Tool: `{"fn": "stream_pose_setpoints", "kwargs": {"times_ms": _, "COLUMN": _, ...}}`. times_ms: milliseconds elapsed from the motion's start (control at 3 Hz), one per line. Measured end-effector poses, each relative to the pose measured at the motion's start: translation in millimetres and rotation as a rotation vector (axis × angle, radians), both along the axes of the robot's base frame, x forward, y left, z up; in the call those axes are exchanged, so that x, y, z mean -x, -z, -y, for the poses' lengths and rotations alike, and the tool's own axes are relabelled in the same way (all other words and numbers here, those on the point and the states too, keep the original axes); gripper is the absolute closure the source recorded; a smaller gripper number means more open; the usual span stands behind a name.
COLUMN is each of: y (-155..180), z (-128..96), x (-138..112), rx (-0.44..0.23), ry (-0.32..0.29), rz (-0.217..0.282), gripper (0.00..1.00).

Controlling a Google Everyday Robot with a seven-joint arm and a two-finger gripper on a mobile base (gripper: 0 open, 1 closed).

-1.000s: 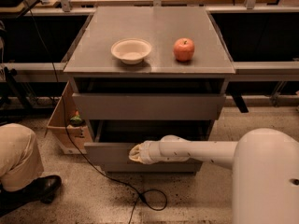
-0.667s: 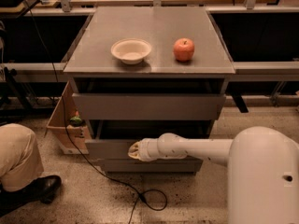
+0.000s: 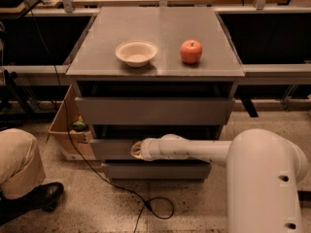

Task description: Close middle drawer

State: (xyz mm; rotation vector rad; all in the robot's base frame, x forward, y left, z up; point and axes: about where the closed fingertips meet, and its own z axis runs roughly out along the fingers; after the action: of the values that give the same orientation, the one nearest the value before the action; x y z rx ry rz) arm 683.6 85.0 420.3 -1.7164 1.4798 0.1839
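White arm (image 3: 194,150) stretched level from the bulky shoulder (image 3: 265,174), gripper (image 3: 137,150) at its far end, low centre

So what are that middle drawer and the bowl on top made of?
Middle drawer: probably painted metal or laminate, matte grey, flat and uniform with crisp edges. Bowl: cream, dull, thin rim, so plastic or paper pulp; can't tell which. The gripper at the drawer's front looks like smooth off-white plastic.

The middle drawer (image 3: 111,149) is wide and grey, with a slim, plain front and no handle. It sits level and looks a little way out of the cabinet, dark inside. The gripper (image 3: 136,150) is right at its front panel.
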Motion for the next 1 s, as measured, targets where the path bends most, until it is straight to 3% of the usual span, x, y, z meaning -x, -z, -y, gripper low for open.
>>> {"fn": "stream_pose_setpoints", "kwargs": {"times_ms": 333, "y": -1.1, "z": -7.6, "x": -17.3, "rx": 0.011, "ry": -0.002, "rz": 0.038, "gripper": 1.00}}
{"fn": "stream_pose_setpoints", "kwargs": {"times_ms": 667, "y": 1.7, "z": -8.8, "x": -22.5, "rx": 0.000, "ry": -0.002, "rz": 0.043, "gripper": 1.00}}
{"fn": "stream_pose_setpoints", "kwargs": {"times_ms": 1000, "y": 3.9, "z": -1.9, "x": -8.6, "rx": -0.030, "ry": -0.002, "rz": 0.007, "gripper": 1.00}}
